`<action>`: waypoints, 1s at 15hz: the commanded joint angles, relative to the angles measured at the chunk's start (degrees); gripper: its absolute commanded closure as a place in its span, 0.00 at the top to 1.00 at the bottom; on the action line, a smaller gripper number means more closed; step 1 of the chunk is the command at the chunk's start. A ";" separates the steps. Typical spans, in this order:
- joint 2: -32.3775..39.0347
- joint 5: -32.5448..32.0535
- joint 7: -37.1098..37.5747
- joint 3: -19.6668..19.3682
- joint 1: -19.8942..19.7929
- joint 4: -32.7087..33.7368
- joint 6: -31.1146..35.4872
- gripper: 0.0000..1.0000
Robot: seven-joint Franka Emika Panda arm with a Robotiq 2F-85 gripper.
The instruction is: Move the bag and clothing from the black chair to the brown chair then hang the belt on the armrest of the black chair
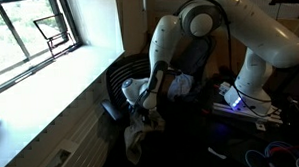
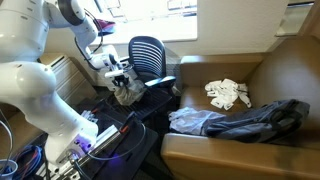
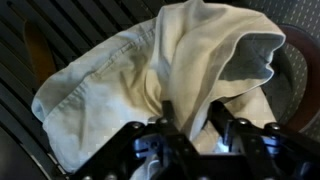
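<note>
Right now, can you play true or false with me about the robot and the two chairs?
1. The gripper is closing its fingers around a pale cloth. True.
2. The brown chair has nothing on it. False: a crumpled white thing and some dark clothes lie on its seat.
3. The black chair stands near a window. True.
4. The robot arm is black. False: it is white.
</note>
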 commanded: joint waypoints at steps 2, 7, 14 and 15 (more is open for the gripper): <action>1.43 -0.74 0.59 -1.19 0.06 2.12 -1.73 0.11; -4.44 -2.01 0.93 -3.46 0.07 -2.74 -2.85 0.00; -25.60 -18.81 19.57 -16.89 9.81 -19.34 0.19 0.01; -28.74 -21.18 23.83 -18.33 10.92 -21.45 0.19 0.01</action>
